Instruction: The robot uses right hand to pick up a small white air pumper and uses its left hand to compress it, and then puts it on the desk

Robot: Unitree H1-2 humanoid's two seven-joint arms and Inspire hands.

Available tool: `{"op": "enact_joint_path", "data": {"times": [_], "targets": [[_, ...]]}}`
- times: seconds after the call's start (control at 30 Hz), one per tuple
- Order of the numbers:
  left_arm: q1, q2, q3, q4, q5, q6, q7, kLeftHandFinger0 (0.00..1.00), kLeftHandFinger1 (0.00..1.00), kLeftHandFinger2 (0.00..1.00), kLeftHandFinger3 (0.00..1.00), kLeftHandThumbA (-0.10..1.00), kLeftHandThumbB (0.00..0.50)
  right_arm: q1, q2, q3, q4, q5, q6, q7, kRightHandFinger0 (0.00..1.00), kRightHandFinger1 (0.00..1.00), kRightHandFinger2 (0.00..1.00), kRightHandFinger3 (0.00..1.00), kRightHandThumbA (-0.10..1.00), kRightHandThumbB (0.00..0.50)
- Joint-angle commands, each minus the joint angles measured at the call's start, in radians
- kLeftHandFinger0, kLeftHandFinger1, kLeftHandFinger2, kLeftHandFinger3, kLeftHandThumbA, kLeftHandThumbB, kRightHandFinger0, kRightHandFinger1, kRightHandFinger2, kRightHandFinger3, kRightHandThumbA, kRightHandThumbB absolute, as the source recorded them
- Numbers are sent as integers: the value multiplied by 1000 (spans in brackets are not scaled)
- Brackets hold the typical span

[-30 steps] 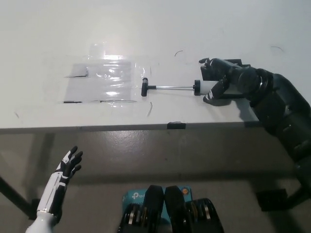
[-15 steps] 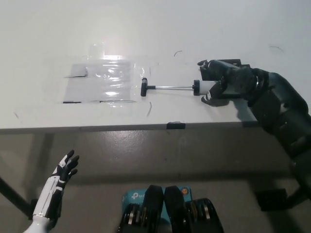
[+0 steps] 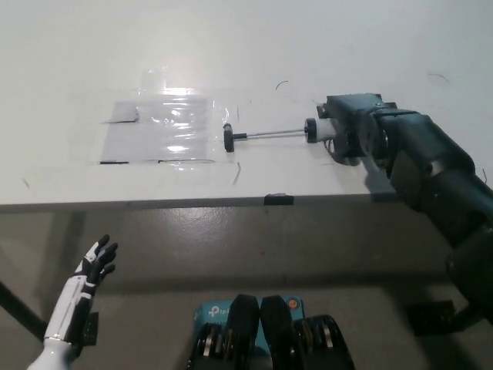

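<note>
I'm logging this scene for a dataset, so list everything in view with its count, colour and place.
air pumper: one, white body with a thin metal rod and black ends, lying on the desk right of the plastic sheet, its body end in the right hand.
plastic sheet: one, clear and glossy, flat on the desk at centre left.
desk: one, white, filling the upper half of the view.
small clip: one, black, on the desk's front edge.
floor: grey, below the desk.
left hand: white, lower left below desk level, open, resting.
right hand: black, on the desk at right, closed round the pumper's body.
</note>
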Motion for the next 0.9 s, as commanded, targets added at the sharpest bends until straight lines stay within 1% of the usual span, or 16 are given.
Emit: {"op": "enact_joint_path", "data": {"times": [0.0, 0.03, 0.07, 0.1, 0.2, 0.23, 0.3, 0.4, 0.47, 0.5, 0.53, 0.57, 0.6, 0.63, 0.7, 0.87], "targets": [[-30, 33, 17, -20, -20, -38, -23, 1000, 1000, 1000, 1000, 1000, 142, -34, 6, 25, 28, -59, -15, -65, 386, 511, 638, 644, -100, 262], [-32, 34, 18, -16, -17, -45, -22, 1000, 1000, 1000, 1000, 1000, 141, -31, 5, 28, 29, -62, -17, -75, 440, 562, 688, 649, -100, 241], [-34, 35, 19, -13, -16, -44, -21, 1000, 1000, 1000, 1000, 1000, 141, -31, 5, 30, 31, -65, -20, -82, 455, 573, 703, 651, -100, 243], [-35, 35, 20, -13, -17, -44, -22, 1000, 1000, 1000, 1000, 1000, 137, -29, 3, 29, 29, -65, -26, -87, 299, 419, 575, 594, -100, 228], [-33, 37, 23, -10, -25, -52, -26, 1000, 1000, 1000, 1000, 1000, 127, -25, 2, 26, 28, -65, -40, -102, 237, 383, 535, 584, -100, 216], [-26, 37, 25, -11, -28, -54, -27, 1000, 1000, 1000, 1000, 1000, 122, -17, 4, 24, 26, -65, -48, -112, 236, 385, 530, 581, -100, 209], [-25, 40, 26, -9, -27, -58, -28, 1000, 1000, 1000, 1000, 1000, 117, -14, 2, 21, 23, -67, -53, -116, 307, 454, 581, 592, -100, 211], [-33, 41, 26, -6, -27, -57, -30, 1000, 1000, 1000, 1000, 1000, 119, -12, -8, 6, 19, -60, -80, -143, 175, 312, 452, 488, -100, 231], [-36, 41, 29, -9, -27, -47, -32, 1000, 1000, 998, 1000, 1000, 121, -9, -12, 0, 19, -60, -95, -158, 4, 132, 289, 369, -100, 219], [-38, 41, 31, -7, -31, -48, -35, 1000, 1000, 989, 1000, 1000, 115, -7, -15, -3, 18, -59, -106, -171, 0, 41, 195, 282, -100, 209], [-25, 38, 30, -11, -32, -49, -36, 1000, 1000, 977, 1000, 1000, 113, 5, -15, -4, 15, -60, -113, -175, 0, 26, 209, 256, -100, 200], [-19, 37, 29, -12, -32, -49, -37, 1000, 1000, 973, 1000, 1000, 113, 10, -15, -4, 15, -61, -116, -177, 0, 42, 304, 284, -100, 188], [-39, 38, 29, 2, -31, -52, -36, 1000, 1000, 963, 1000, 1000, 116, -1, -20, -9, 18, -59, -127, -182, 0, 94, 469, 364, -100, 198], [-44, 36, 30, 7, -33, -56, -35, 1000, 1000, 947, 1000, 1000, 101, -3, -23, -13, 16, -58, -136, -195, 43, 180, 577, 416, -100, 211], [-19, 28, 29, -3, -30, -56, -32, 1000, 1000, 938, 1000, 1000, 99, 8, -25, -15, 6, -60, -141, -195, 16, 199, 597, 445, -100, 213], [-11, 22, 29, -8, -31, -51, -30, 1000, 1000, 922, 1000, 1000, 95, 2, -34, -43, -1, -46, -165, -212, 0, 129, 466, 342, -100, 203]]}}
